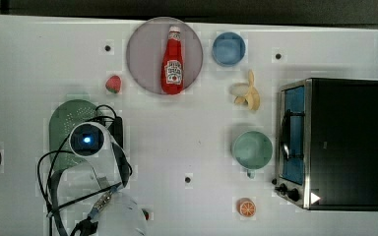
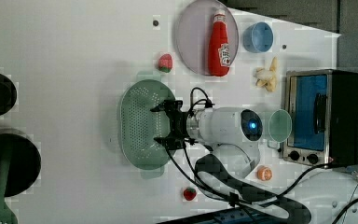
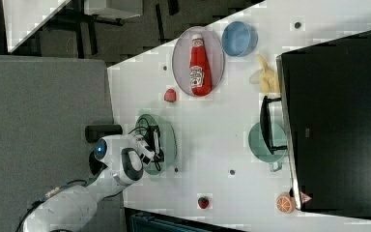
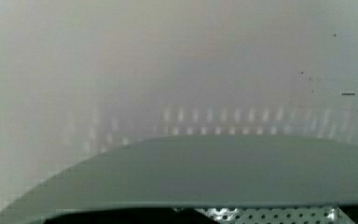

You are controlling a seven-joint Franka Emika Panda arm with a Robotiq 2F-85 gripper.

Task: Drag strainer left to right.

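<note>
Over at the top view's left sits the strainer (image 1: 65,119), pale green and dotted with holes, flat on the white table (image 1: 187,142), and the arm is right above it. In the left view the gripper (image 2: 164,125) hangs over the strainer's right rim with its two black fingers (image 2: 161,108) spread wide apart, nothing between them. From the wrist view the strainer's broad green rim (image 4: 205,172) looms close, holes showing underneath. Moving right in the top view: a small strawberry (image 1: 113,84) just above the strainer, then the grey plate (image 1: 145,59) carrying a ketchup bottle (image 1: 173,61), a blue cup (image 1: 229,48), a peeled banana (image 1: 248,91), the teal cup (image 1: 252,150) with its little handle, an orange slice (image 1: 246,207), and the toaster oven (image 1: 332,143) at the far right.
</note>
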